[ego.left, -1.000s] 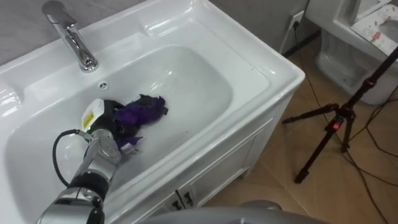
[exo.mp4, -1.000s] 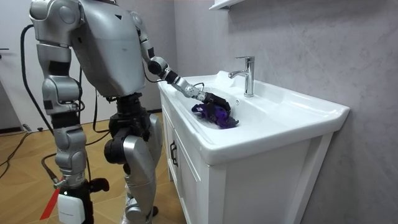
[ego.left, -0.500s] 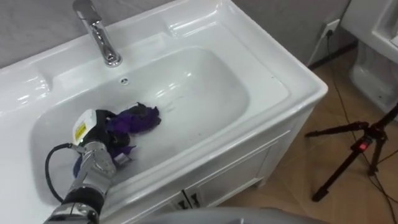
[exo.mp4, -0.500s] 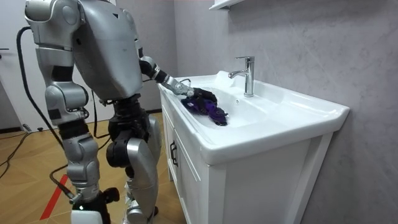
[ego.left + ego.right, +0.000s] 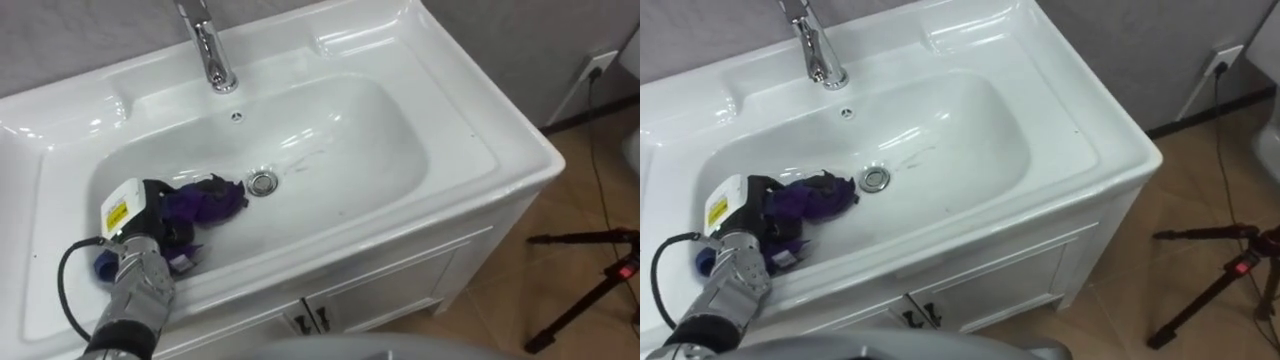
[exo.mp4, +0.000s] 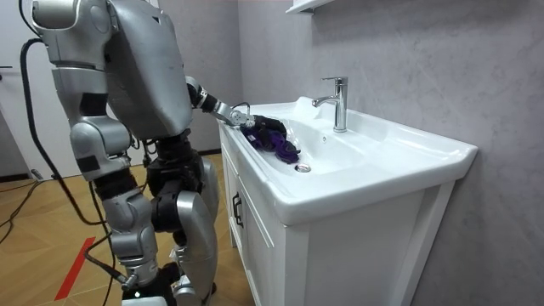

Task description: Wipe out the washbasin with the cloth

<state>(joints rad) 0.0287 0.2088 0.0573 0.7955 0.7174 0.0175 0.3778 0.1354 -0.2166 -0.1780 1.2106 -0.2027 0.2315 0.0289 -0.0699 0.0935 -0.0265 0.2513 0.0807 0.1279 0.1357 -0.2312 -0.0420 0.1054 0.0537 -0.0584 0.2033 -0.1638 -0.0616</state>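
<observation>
A white basin (image 5: 420, 150) is set in a white vanity top, with a chrome tap (image 5: 207, 45) at its back and a drain (image 5: 262, 183) in the middle of the bowl. A bunched purple cloth (image 5: 205, 200) lies on the bowl's left slope, just left of the drain. My left hand (image 5: 150, 215) rests on the cloth's left part with its dark fingers curled into it. In the room view the same hand (image 6: 255, 125) and cloth (image 6: 285, 149) are over the basin's far end. My right hand (image 6: 136, 289) hangs low at my side.
A flat white ledge (image 5: 60, 115) runs round the bowl. The vanity's cupboard doors (image 5: 400, 285) are below the front rim. A black tripod (image 5: 590, 285) stands on the wooden floor to the right. I stand close against the vanity's front.
My left hand has dragged the cloth from the bowl's middle to its left side, uncovering the drain. The eye view has shifted, and my body has turned toward the basin.
</observation>
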